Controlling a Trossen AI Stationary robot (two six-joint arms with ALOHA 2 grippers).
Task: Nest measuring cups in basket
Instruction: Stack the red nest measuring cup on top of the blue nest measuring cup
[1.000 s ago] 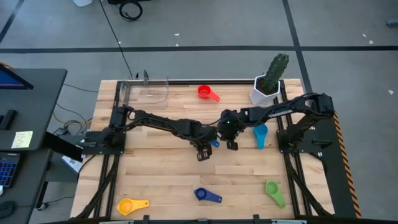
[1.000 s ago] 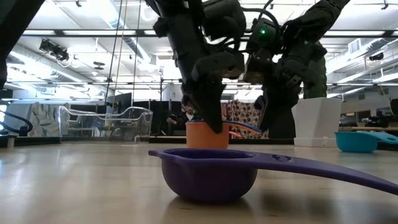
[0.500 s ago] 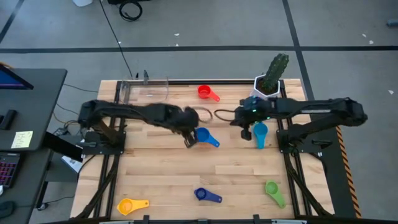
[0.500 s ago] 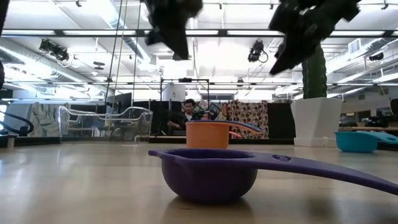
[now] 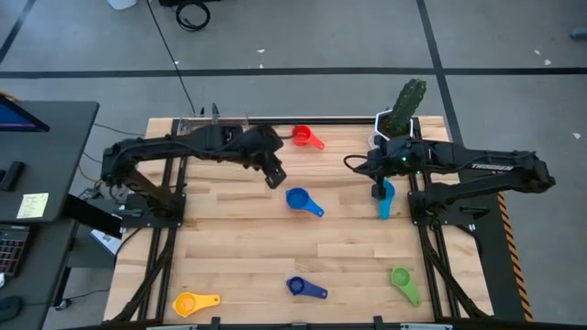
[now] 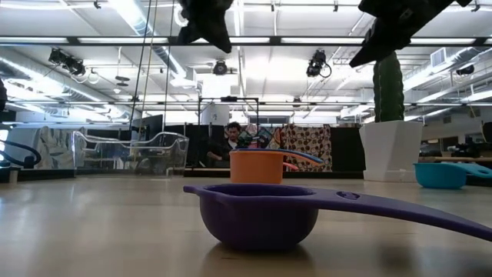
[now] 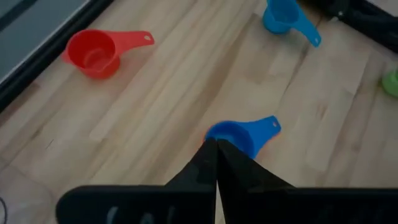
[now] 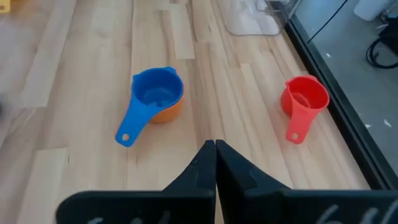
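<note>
Left gripper [image 5: 275,177] hangs pinched shut and empty above the wood, right gripper [image 5: 377,191] likewise shut and empty over the light blue cup [image 5: 383,196]. Between them the blue cup [image 5: 298,199] sits nested in an orange one, smooth round plastic, flat handle out. The clear basket [image 5: 218,134] waits at the table's far edge, seemingly holding no cups, so that stack looks staged for transfer.

Table [image 5: 238,238]: pale wood planks, matt, visible grain, black metal edge frame. Blue cup [image 8: 152,93], red cup [image 8: 303,99], light blue cup [image 7: 283,17]: smooth plastic, slight sheen. Dark blue cup [image 6: 261,215]: glossy plastic. Basket [image 5: 218,134]: clear glossy plastic. Cactus pot [image 6: 390,150]: white, smooth, matt. Left gripper [image 7: 216,163], right gripper [image 8: 215,160] fingers: matt black plastic. Floor [image 5: 303,37]: grey concrete, dull.
</note>
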